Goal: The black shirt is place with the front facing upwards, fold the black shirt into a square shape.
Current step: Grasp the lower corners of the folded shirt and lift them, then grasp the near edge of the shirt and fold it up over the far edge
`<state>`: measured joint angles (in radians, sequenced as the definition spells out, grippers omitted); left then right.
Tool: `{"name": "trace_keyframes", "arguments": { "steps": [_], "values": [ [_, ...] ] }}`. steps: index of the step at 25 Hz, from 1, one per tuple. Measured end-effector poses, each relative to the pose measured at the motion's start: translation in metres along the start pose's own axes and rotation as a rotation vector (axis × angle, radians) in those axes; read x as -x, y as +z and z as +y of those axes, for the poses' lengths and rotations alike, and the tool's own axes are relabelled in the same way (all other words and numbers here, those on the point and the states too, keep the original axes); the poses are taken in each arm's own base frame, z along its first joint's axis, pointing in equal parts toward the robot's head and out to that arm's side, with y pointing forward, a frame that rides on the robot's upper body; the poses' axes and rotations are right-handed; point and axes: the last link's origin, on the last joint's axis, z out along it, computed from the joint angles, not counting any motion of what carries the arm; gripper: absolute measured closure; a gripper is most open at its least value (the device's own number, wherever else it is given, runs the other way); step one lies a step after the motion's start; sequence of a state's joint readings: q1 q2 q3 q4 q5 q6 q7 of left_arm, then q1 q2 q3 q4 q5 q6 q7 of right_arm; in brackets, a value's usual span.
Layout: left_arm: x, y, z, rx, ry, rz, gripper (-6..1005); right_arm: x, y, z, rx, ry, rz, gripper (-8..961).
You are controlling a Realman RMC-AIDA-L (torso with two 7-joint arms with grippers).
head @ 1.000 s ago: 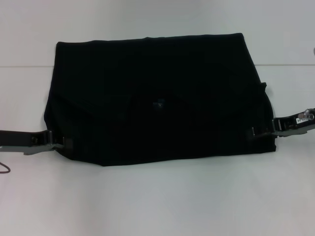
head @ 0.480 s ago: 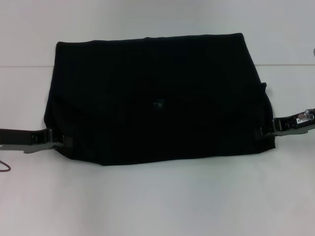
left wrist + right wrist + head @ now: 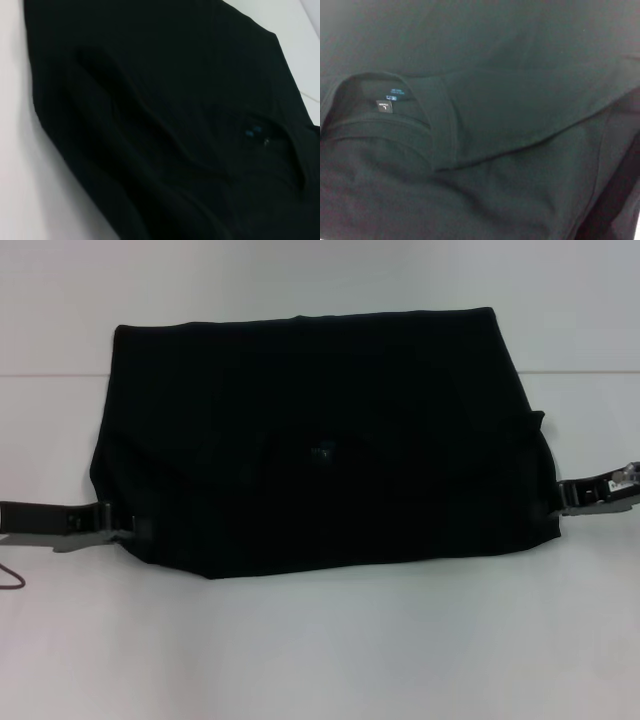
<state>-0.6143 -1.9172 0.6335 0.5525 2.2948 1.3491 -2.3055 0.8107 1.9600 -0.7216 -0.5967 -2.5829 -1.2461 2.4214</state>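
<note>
White tabletop [image 3: 320, 650] is covered across its middle by the black shirt [image 3: 320, 440], folded flat into a broad rectangle. A blue neck label [image 3: 396, 92] is seen at the collar. The left gripper [image 3: 118, 530] is located at the shirt's left edge, the right gripper [image 3: 568, 498] at its right edge; jaw opening cannot be told for the left, and the jaws are nearly shut on the right.

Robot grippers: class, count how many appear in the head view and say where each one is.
2. The left gripper touches the black shirt's left edge; the right gripper touches its right edge. None seems hidden.
</note>
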Motion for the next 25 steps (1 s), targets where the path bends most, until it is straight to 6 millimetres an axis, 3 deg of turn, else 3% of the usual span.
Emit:
{"name": "trace_keyframes", "arguments": {
  "steps": [2, 8, 13, 18, 21, 25],
  "values": [
    [0.001, -0.002, 0.001, 0.017, -0.003, -0.025, 953, -0.002, -0.003, 0.000, 0.013, -0.008, 0.016, 942],
    [0.020, -0.022, 0.017, 0.153, 0.023, -0.233, 953, -0.022, -0.026, -0.005, 0.077, -0.079, 0.160, 947],
    [0.049, -0.041, 0.032, 0.281, 0.043, -0.467, 954, -0.062, -0.045, -0.006, 0.146, -0.183, 0.406, 947],
    [0.076, -0.050, 0.037, 0.354, 0.022, -0.605, 954, -0.091, -0.049, -0.004, 0.205, -0.224, 0.519, 947],
    [0.078, -0.051, 0.036, 0.363, 0.017, -0.593, 954, -0.093, -0.047, -0.003, 0.217, -0.219, 0.511, 947],
    [0.061, -0.050, 0.036, 0.359, 0.024, -0.491, 954, -0.072, -0.047, -0.002, 0.229, -0.155, 0.368, 947]
  ]
}}
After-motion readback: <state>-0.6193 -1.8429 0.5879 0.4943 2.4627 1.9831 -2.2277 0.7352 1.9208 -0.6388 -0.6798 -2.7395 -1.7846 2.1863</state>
